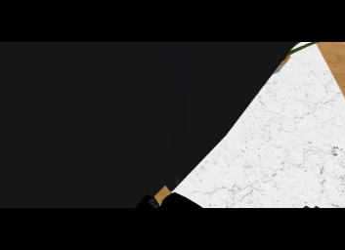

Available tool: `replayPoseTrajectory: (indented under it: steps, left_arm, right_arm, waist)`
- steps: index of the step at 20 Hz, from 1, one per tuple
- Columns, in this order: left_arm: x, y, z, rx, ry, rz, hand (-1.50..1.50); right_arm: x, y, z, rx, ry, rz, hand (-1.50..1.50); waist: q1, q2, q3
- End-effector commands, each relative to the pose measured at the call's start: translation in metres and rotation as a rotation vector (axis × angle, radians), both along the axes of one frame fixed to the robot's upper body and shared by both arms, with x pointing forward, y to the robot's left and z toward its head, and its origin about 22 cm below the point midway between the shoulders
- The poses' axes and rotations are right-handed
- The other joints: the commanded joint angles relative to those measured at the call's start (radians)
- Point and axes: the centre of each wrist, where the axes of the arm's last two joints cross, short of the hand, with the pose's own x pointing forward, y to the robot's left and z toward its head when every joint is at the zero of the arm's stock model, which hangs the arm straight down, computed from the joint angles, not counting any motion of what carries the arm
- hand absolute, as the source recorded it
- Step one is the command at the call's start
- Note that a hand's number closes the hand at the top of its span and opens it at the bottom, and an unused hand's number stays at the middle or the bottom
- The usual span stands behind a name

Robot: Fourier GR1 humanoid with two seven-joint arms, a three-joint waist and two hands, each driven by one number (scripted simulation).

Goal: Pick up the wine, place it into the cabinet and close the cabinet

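Looming plain dark cabinet door (pixel 96 122)

A large dark cabinet (pixel 110 122) fills the view's left and centre, its surface plain and near-black. Its slanted edge cuts across the white marble counter (pixel 290 146). The wine cannot be made out.

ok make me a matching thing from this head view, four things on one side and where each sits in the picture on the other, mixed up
Things:
1. dark surface
2. marbled counter
3. wooden surface
4. green stalk

Places:
a. top right corner
b. the whole left side, with a slanting edge
c. thin sliver at the top edge, just left of the wood
d. middle and lower right

Pairs: 1-b, 2-d, 3-a, 4-c
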Motion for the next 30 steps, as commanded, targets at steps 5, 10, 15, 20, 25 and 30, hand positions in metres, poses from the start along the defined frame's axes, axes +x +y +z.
replayPoseTrajectory:
  steps: [5, 10, 15, 20, 25, 30]
  left_arm:
    - [-0.002, 0.048, 0.017, -0.002, -0.004, -0.059, 1.5]
    - [0.003, 0.065, 0.015, 0.006, 0.001, -0.073, 1.5]
    - [0.014, 0.082, 0.023, 0.008, -0.023, -0.061, 1.5]
    - [0.011, 0.094, 0.027, 0.007, -0.01, -0.065, 1.5]
    - [0.007, 0.087, 0.036, 0.019, -0.02, -0.068, 1.5]
    - [0.012, 0.087, 0.037, -0.017, -0.047, -0.038, 1.5]
  right_arm:
    - [0.039, 0.073, 0.003, -0.019, -0.084, -0.144, 1.5]
    - [0.087, 0.1, 0.002, -0.027, -0.083, -0.24, 1.5]
    - [0.132, 0.108, 0.012, -0.026, 0.0, -0.273, 1.5]
    - [0.182, 0.105, -0.001, -0.052, 0.015, -0.395, 1.5]
    - [0.217, 0.089, -0.037, -0.071, 0.009, -0.483, 1.5]
    - [0.243, 0.045, -0.055, -0.122, -0.004, -0.532, 1.5]
  waist:
    - [0.023, 0.003, 0.0]
    - [0.027, 0.013, 0.001]
    - [0.017, 0.019, 0.001]
    - [0.017, 0.017, 0.002]
    - [0.019, 0.017, 0.003]
    - [0.022, 0.033, 0.002]
